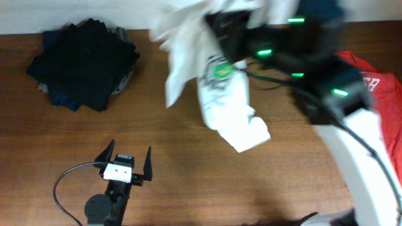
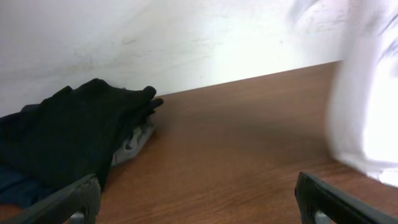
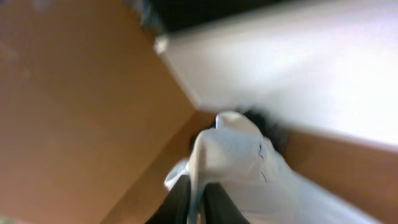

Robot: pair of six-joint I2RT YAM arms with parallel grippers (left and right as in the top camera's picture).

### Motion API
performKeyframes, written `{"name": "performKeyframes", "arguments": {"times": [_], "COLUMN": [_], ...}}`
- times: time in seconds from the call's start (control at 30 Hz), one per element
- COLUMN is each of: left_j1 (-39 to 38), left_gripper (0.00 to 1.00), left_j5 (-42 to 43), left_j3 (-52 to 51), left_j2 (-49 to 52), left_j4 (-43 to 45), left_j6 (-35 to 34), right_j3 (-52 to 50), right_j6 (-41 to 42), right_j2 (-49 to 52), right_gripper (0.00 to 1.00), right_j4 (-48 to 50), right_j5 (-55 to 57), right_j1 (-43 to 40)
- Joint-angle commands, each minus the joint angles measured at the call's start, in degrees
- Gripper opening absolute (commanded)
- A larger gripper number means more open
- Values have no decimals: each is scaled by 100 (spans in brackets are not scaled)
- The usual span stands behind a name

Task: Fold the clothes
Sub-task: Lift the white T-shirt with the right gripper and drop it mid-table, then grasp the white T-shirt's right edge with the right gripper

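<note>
The clothes, a white T-shirt (image 1: 227, 103) with a green chest badge (image 1: 221, 71), hang bunched and blurred over the table's far middle, lower end touching the wood. My right gripper (image 1: 221, 28) holds the top of them. In the right wrist view its two dark fingers (image 3: 177, 202) pinch a fold of the white cloth (image 3: 242, 155), so the right gripper (image 3: 198, 205) is shut on it. My left gripper (image 1: 129, 157) stands open low at the front left, nothing between its fingers (image 2: 74, 199). The left wrist view shows the shirt (image 2: 367, 99) at its right edge.
A pile of black folded garments (image 1: 85, 59) lies at the back left, also ahead-left of the left gripper (image 2: 62, 134). A red T-shirt (image 1: 377, 81) lies at the right edge under the right arm. A white wall (image 2: 186, 37) backs the table.
</note>
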Motion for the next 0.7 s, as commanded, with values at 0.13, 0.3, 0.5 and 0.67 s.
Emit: {"name": "performKeyframes", "arguments": {"times": [0.13, 0.3, 0.5, 0.67], "left_j1": [22, 22, 22, 22], "left_gripper": [99, 99, 99, 99], "left_j5": [46, 46, 46, 46], "left_j3": [-22, -22, -22, -22], "left_j2": [-39, -39, -39, -39], "left_j4": [-17, -17, -17, -17], "left_j6": [94, 94, 94, 94], "right_j3": [11, 13, 9, -190], "right_j6": [-903, -981, -1488, -1488], "right_j2": [789, 581, 435, 592], "right_gripper": [98, 98, 98, 98], "right_j4": [-691, -1770, -3834, -5071], "right_j5": [-92, 455, 984, 2216], "right_j1": [520, -201, -1493, -2120]}}
